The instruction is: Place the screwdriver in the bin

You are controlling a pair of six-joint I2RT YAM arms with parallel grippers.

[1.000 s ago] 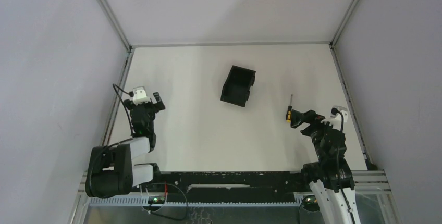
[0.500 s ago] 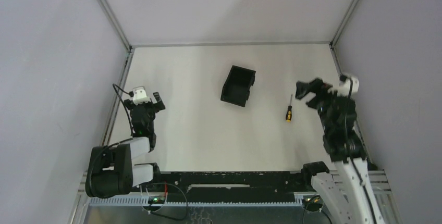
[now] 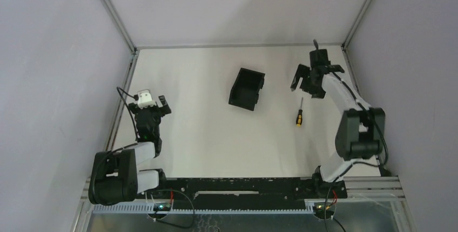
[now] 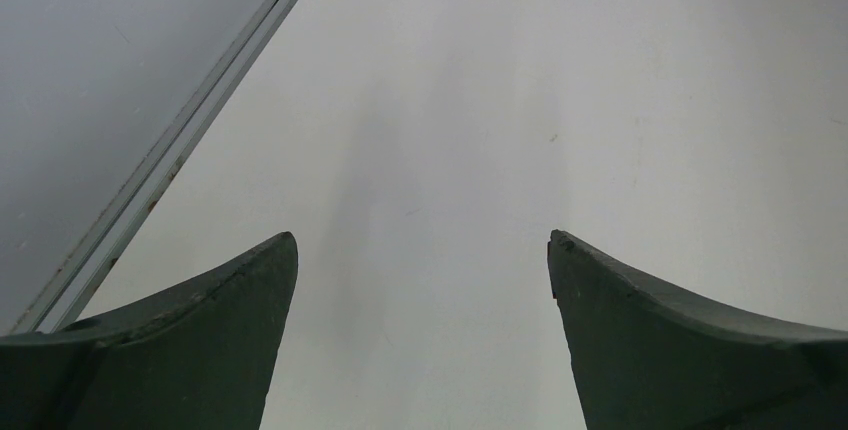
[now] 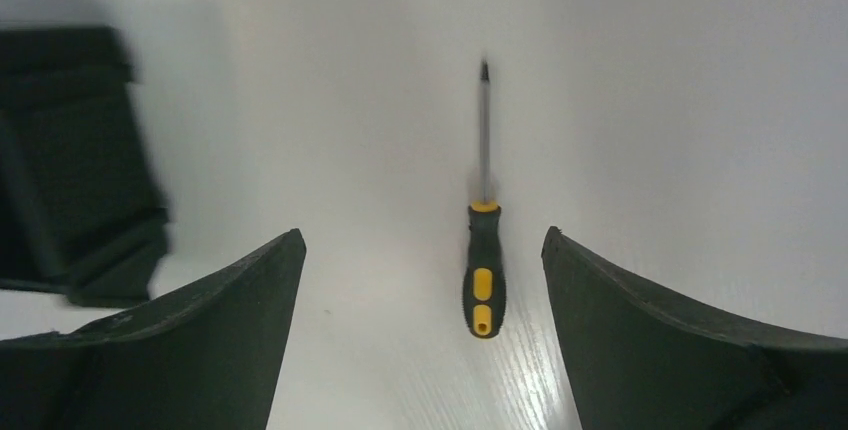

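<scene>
The screwdriver, with a yellow and black handle and thin dark shaft, lies flat on the white table, right of the black bin. My right gripper is open and empty, hovering just beyond the shaft's tip. In the right wrist view the screwdriver lies between my open fingers, nearer the right one, untouched; the bin shows blurred at the left edge. My left gripper is open and empty at the left side; its view shows only bare table.
Grey enclosure walls stand on the left, right and back, with metal frame rails along the table's sides. The black bar of the arm bases runs along the near edge.
My right arm has swung from near the front edge, over the screwdriver, to the far side of it. The screwdriver and bin have stayed put. The left arm has not moved.
</scene>
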